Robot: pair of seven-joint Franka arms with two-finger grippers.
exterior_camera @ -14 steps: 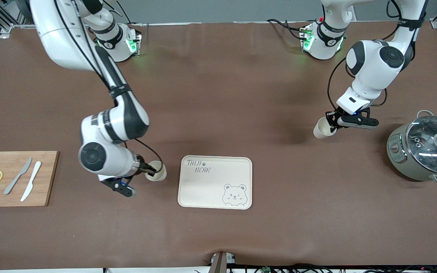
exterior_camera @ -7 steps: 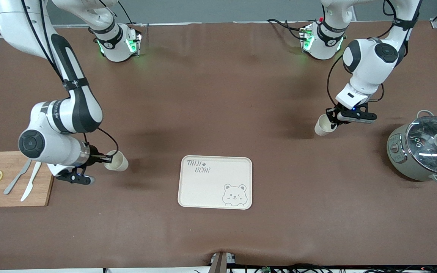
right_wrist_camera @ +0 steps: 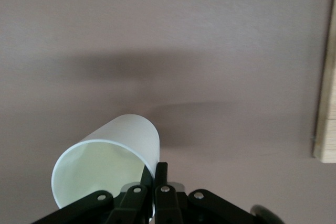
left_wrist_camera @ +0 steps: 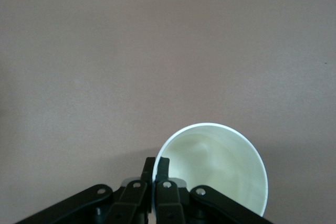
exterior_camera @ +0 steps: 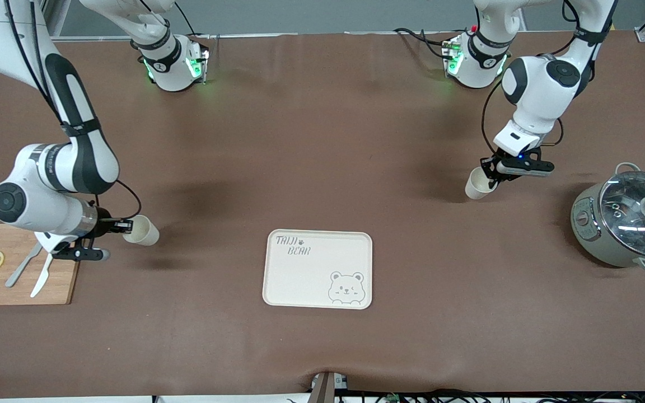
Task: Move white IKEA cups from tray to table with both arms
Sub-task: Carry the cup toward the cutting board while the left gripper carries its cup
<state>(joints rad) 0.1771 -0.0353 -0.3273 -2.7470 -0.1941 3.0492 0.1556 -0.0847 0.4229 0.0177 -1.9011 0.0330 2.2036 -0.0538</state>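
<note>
From the front, the tray [exterior_camera: 317,269] has no cups on it now, so taking them off is done. The right gripper [exterior_camera: 124,226] pinches the rim of one cup [exterior_camera: 142,230] and holds it tipped over the table [exterior_camera: 322,140], between the tray and the board [exterior_camera: 20,274]. The left gripper [exterior_camera: 493,176] pinches the rim of the other cup [exterior_camera: 478,183] over the table, between the tray and the pot [exterior_camera: 627,218], toward the left arm's end. I think both cups are just off the table, so setting them down and letting go is what is left. In the left wrist view, the left gripper [left_wrist_camera: 156,169] has its fingers squeezed tight on the thin wall of its cup [left_wrist_camera: 220,166], with only bare table under it. In the right wrist view, the right gripper [right_wrist_camera: 157,174] is also clamped on the wall of its cup [right_wrist_camera: 113,161], which leans on its side in the air, and the edge of the board [right_wrist_camera: 328,103] shows nearby.
</note>
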